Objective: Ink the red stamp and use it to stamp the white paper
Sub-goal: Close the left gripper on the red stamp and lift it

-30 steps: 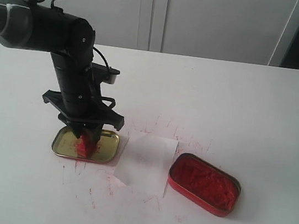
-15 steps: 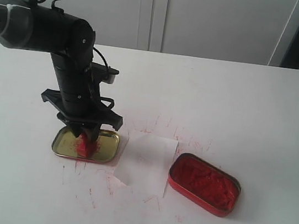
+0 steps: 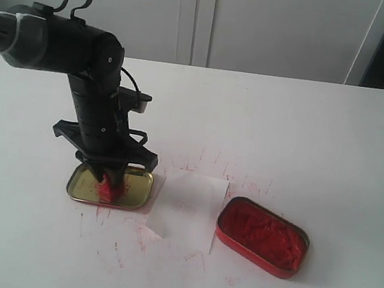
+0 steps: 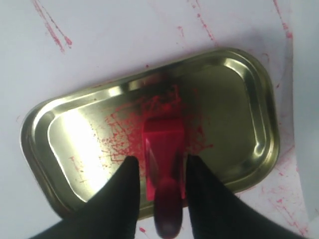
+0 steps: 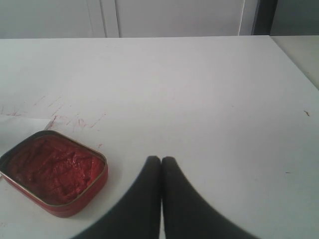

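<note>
The red stamp [image 3: 107, 189] stands upright in the shallow gold tray [image 3: 136, 186], handle up. My left gripper [image 3: 110, 174] comes straight down over it. In the left wrist view its black fingers flank the red stamp [image 4: 163, 144], one on each side, with a thin gap still showing on one side, so the left gripper [image 4: 162, 159] is open around it. The white paper [image 3: 190, 208] lies flat just right of the tray. My right gripper [image 5: 161, 159] is shut and empty above bare table; it is out of the exterior view.
An open red tin [image 3: 261, 236] of red ink paste sits right of the paper; it also shows as the red tin [image 5: 52, 172] left of the right gripper. The gold tray [image 4: 234, 99] has red smears. Red scratch marks cover the tabletop [image 3: 196, 162] around these things.
The left gripper's fingers have drawn in closer around the stamp, and the left arm has shifted slightly. The stamp, tray, paper and tin have stayed put.
</note>
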Robot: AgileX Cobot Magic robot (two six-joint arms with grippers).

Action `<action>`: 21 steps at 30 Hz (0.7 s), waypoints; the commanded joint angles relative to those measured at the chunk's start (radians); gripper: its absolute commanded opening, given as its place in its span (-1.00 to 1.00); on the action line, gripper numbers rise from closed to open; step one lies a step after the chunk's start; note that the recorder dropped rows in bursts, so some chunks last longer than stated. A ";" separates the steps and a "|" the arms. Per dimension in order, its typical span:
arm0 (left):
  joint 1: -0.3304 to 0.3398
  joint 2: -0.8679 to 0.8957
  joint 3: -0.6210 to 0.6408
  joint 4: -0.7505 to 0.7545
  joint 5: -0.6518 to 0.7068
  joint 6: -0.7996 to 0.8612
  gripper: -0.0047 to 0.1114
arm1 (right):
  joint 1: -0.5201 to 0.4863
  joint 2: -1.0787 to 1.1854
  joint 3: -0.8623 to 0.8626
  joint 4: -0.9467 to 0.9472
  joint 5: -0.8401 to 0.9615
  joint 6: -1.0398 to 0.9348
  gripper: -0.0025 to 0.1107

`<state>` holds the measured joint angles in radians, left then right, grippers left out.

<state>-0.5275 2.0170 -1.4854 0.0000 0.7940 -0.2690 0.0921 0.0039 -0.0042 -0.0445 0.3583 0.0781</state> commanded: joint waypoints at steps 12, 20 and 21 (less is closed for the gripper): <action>-0.007 -0.005 -0.008 0.000 0.019 -0.006 -0.92 | -0.003 -0.004 0.004 -0.005 -0.013 0.005 -0.96; -0.007 -0.005 -0.108 0.000 0.159 0.003 -0.92 | -0.003 -0.004 0.004 -0.005 -0.013 0.005 -0.96; -0.007 -0.005 -0.120 0.000 0.179 0.006 -0.92 | -0.003 -0.004 0.004 -0.005 -0.013 0.005 -0.96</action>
<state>-0.5288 2.0170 -1.5710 0.0000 0.8960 -0.2690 0.0921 0.0039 -0.0042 -0.0445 0.3583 0.0781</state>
